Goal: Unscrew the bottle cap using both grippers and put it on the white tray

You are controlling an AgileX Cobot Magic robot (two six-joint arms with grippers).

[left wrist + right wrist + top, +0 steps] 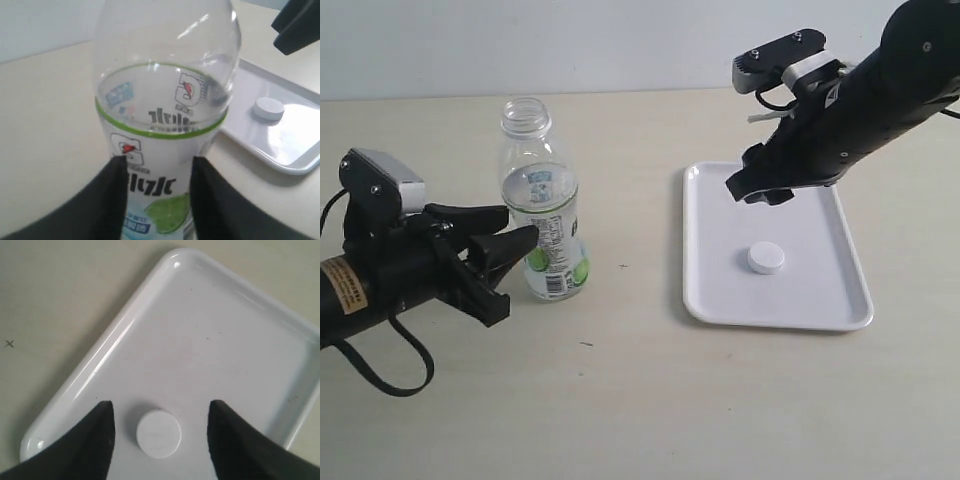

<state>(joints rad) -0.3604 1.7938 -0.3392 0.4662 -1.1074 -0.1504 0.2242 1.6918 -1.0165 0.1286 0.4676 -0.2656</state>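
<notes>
Task judged done: bottle cap [765, 259] is laid on white tray [720, 285] under spread right gripper [760, 190]; left gripper [520, 225] is held half-spread at bottle [542, 195].

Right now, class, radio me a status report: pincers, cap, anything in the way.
Left pincer open, tips at the bottle. Right pincer open, above the white tray. Bottle cap off, lying on tray. No obstruction seen.
</notes>
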